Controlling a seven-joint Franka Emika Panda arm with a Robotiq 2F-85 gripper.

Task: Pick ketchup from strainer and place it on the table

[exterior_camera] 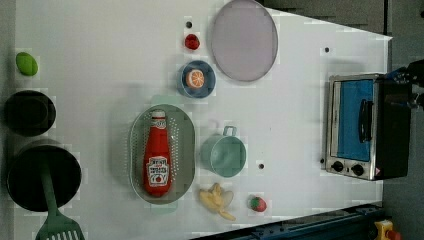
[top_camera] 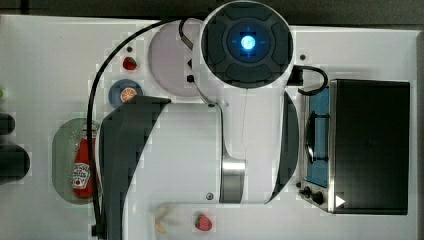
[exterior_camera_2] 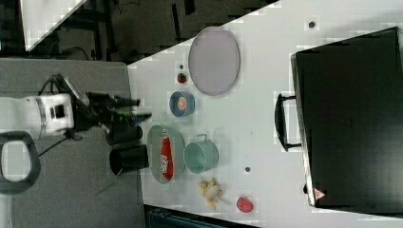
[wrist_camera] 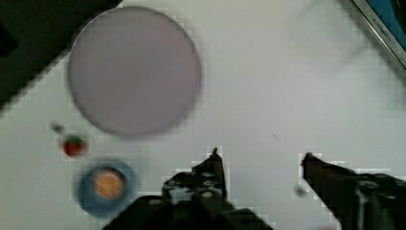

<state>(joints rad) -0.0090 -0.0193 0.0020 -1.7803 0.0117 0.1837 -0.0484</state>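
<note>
So the gripper is spread wide with nothing between the fingers, you can see bare white table in the gap in the wrist view. In the right view the gripper hangs high over the scene, at about 10 o'clock from the strainer, well apart from everything. I'd call this the very start of the job, the reach is already under way

From the wrist view the nearest stuff is the lilac plate at roughly 10 o'clock of the fingertips, plus a strawberry and a blue dish with an orange slice out around 9 o'clock

The ketchup lies flat inside the strainer, cap toward 12 o'clock in the left view, label facing up. The teal cup sits just beside the strainer at 3 o'clock, banana around 4 o'clock, toaster oven far off at 3

Next move as I see it: swing over the strainer, line the fingers up across the bottle's narrow width, come down without clipping the rim, close around the body. The bottle's rounded and slick looking, so I'd grab mid-body
</note>
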